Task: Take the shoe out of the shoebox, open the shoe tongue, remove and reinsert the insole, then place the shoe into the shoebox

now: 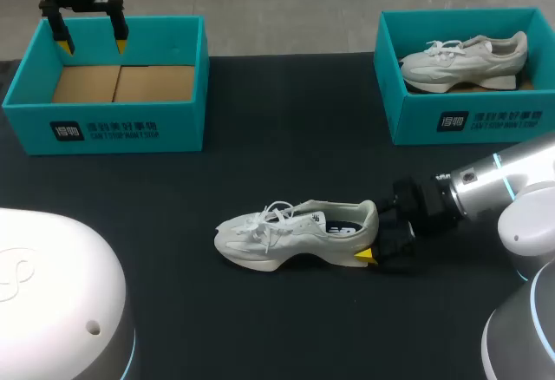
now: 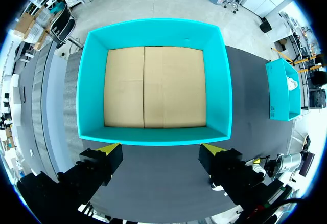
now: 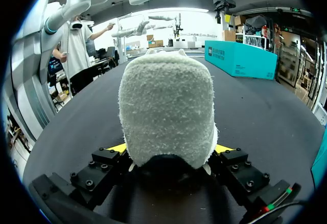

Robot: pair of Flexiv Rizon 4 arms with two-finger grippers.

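Heel first, the white shoe (image 1: 295, 234) lies nearest on the black tabletop (image 1: 286, 163). It rests upright on its sole near the middle, with its toe toward my left side and its heel toward my right. Its laces (image 1: 269, 219) lie loose over the tongue.

The right claw (image 1: 375, 234) comes in low from the right and sits at that heel. One yellow fingertip (image 1: 366, 257) shows against the sole's rear edge. In the right wrist view the fuzzy heel fills the space between the fingers of the right claw (image 3: 171, 150), with a yellow tip on each side of it. Both tips seem to press on the heel, so the claw looks to be pinching the shoe (image 3: 166, 111), though the contact itself is partly hidden by the heel's bulge.

Farther back on the left stands the left shoebox (image 1: 104, 128), teal, with only its tan cardboard floor (image 1: 121, 83) showing inside. The left claw (image 1: 90, 43) hangs above the box's far left part, fingers spread wide and holding nothing. In its own wrist view the left claw (image 2: 161, 150) looks straight down past its two yellow tips onto the left shoebox (image 2: 153, 134).

At the far right stands the right shoebox (image 1: 468, 120), also teal. A second shoe (image 1: 464, 61) lies inside it, with its toe toward the left.
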